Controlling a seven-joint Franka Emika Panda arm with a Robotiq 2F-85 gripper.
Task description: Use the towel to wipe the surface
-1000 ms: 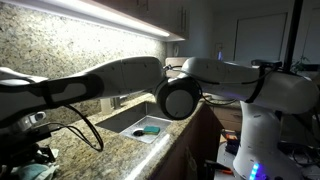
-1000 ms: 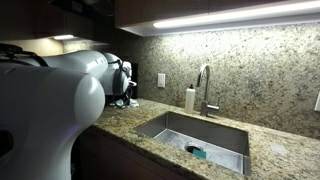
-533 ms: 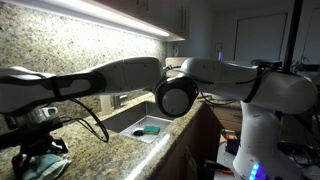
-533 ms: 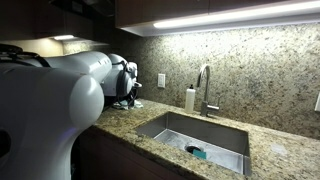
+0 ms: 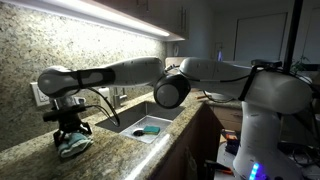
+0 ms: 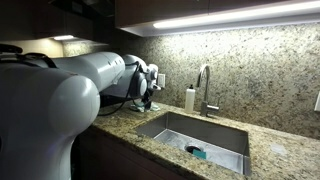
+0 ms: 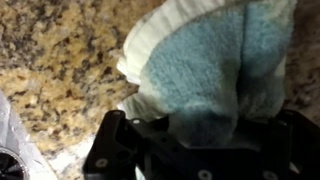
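The towel [image 7: 205, 65] is light blue with a pale cream edge. It fills the wrist view, bunched between my gripper's [image 7: 200, 128] black fingers and pressed on the speckled granite counter [image 7: 50, 70]. In an exterior view the gripper [image 5: 72, 136] points down on the towel [image 5: 73, 146] at the counter's left part [image 5: 120, 148]. In an exterior view the gripper [image 6: 147, 99] sits low over the counter [image 6: 130, 118] left of the sink; the towel is visible there.
A steel sink [image 6: 195, 135] holds a teal item [image 5: 151, 129]. A faucet [image 6: 205, 88] and soap bottle [image 6: 189, 98] stand behind it. A wall outlet [image 6: 160, 80] is on the granite backsplash. The counter's front edge [image 5: 165, 150] is close.
The arm has swept along the counter toward the sink, dragging the towel with it. The gripper stays closed on the towel.
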